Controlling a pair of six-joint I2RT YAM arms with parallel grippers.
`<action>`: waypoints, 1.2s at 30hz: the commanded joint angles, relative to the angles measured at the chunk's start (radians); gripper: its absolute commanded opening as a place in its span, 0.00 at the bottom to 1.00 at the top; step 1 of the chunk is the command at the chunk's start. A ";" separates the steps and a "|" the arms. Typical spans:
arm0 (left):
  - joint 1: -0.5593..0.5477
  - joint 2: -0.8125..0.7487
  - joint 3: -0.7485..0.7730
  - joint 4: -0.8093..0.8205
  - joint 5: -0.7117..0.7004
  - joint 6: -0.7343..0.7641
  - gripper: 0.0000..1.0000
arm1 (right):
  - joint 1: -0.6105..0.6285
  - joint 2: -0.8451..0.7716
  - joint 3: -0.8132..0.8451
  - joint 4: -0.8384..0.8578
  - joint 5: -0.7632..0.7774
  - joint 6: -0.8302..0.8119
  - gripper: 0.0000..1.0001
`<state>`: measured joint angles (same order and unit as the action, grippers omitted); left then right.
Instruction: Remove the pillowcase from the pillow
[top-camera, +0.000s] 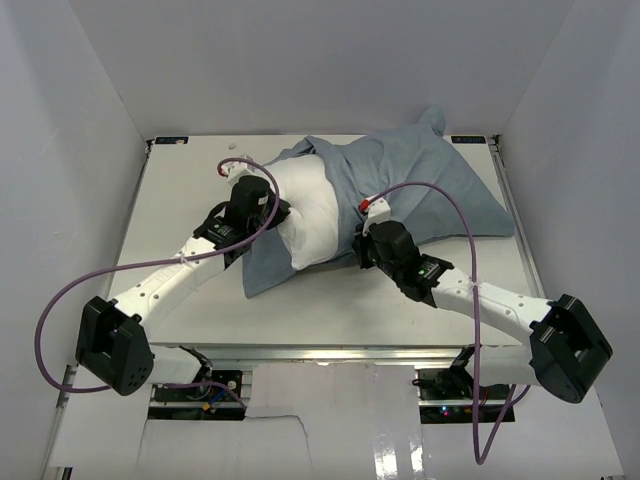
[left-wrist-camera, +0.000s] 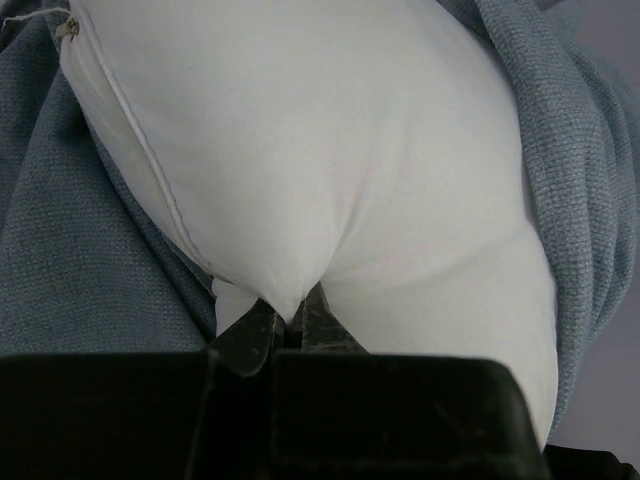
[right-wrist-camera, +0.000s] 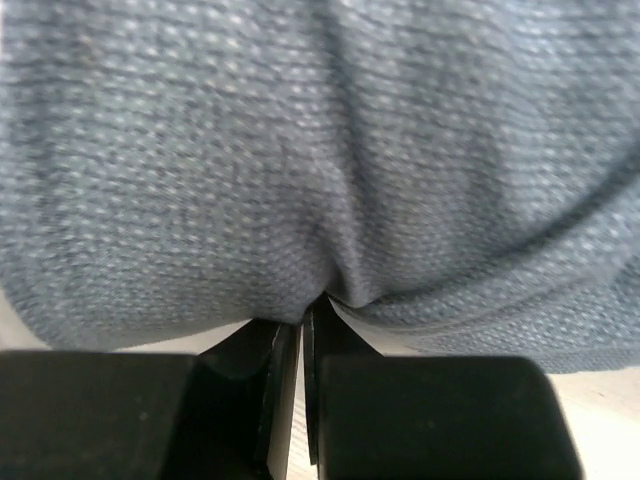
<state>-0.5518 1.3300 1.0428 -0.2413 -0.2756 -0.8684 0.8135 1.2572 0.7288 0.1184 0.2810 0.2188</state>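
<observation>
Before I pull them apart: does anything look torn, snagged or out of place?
Nothing stands out. The left gripper pinches the puffy white pillow. The right gripper pinches the grey-blue woven cloth pillowcase, which is partly peeled back. No tears are visible.

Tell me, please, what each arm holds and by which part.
Left fingers pinch the pillow by a fold of its bare end; right fingers pinch the pillowcase by a fold near its edge.
</observation>
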 joint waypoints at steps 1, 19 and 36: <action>0.003 -0.060 0.091 0.008 -0.014 0.020 0.00 | -0.007 -0.038 -0.014 0.081 0.176 0.016 0.08; 0.197 -0.112 0.298 -0.154 0.266 0.104 0.00 | -0.398 0.033 -0.048 0.083 0.135 0.066 0.08; -0.013 -0.275 -0.186 0.281 0.564 0.273 0.00 | -0.349 -0.020 0.563 -0.239 -0.511 -0.173 0.75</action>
<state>-0.5121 1.1248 0.8787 -0.1146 0.2676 -0.6277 0.4431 1.1355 1.1675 -0.0116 -0.0792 0.1192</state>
